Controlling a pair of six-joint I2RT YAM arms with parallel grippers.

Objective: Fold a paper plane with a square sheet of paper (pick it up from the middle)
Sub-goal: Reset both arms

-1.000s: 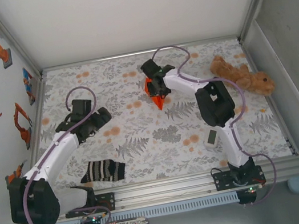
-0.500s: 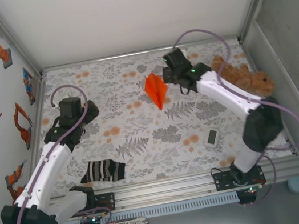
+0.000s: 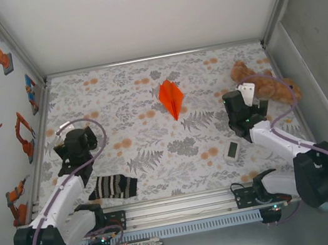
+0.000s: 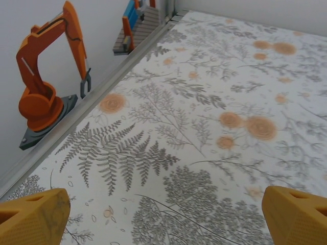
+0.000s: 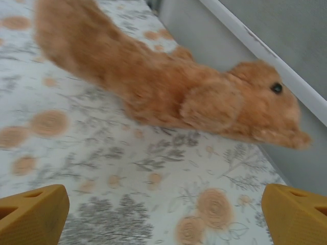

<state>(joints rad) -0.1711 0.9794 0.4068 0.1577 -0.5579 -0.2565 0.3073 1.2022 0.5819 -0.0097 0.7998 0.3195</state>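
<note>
The paper plane (image 3: 171, 98) lay folded at twelve o'clock on the bench (image 3: 156, 152), nose toward six. I judged folding done, so the left gripper (image 3: 74, 144) and right gripper (image 3: 242, 110) sat wide open, empty, well apart from it.

Matt orange paper plane (image 3: 171, 98), fuzzy plush toy (image 5: 168, 97).

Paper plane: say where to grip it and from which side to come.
Grip the paper plane at the middle of its centre crease, coming straight down from above, jaws closing across its narrow width. It lies flat on the table, point toward the near edge, so its thin edges probably offer no side hold.
</note>
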